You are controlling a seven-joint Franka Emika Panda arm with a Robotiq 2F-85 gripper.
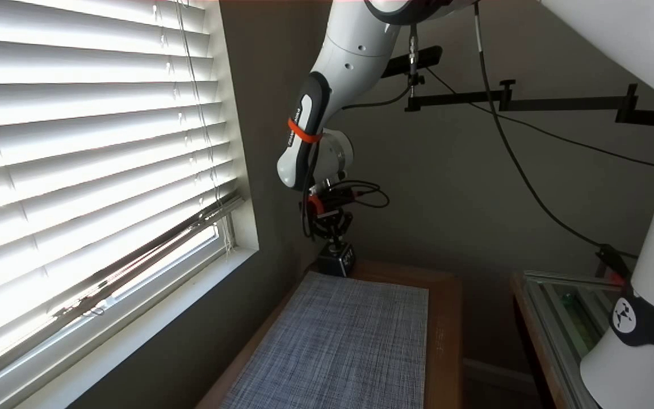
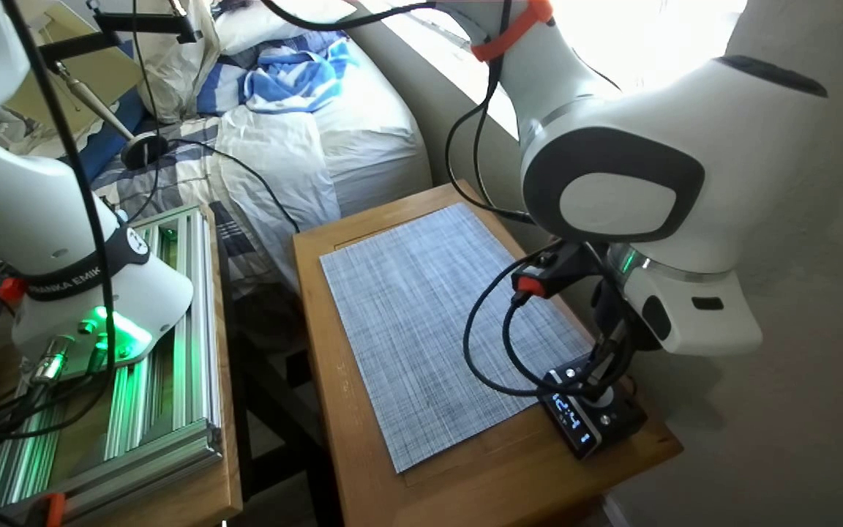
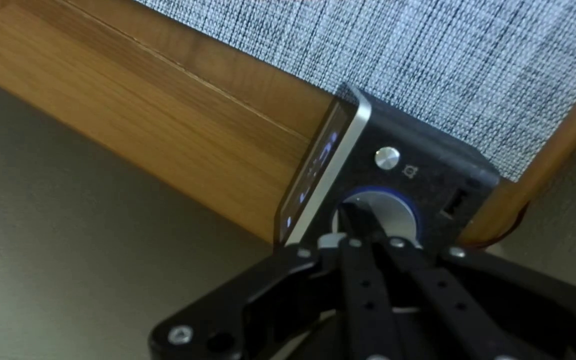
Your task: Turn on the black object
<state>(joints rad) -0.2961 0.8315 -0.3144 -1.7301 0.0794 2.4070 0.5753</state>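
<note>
The black object is a small squat box with a lit display, silver knobs and a large round silver dial with a blue ring. It sits at the wooden table's corner, at the grey woven mat's edge, in both exterior views (image 1: 334,262) (image 2: 626,417) and in the wrist view (image 3: 425,150). My gripper (image 3: 360,215) points down at the dial with its fingers together and nothing between them. Its tips cover part of the dial; whether they press it I cannot tell. The gripper also shows above the box in both exterior views (image 1: 335,243) (image 2: 603,384).
The grey mat (image 1: 349,341) covers much of the wooden table (image 2: 480,487). A wall (image 2: 780,351) and a window with blinds (image 1: 94,142) stand close by. A bed (image 2: 363,139) lies beyond the table. Looped cables (image 2: 469,344) hang from the wrist.
</note>
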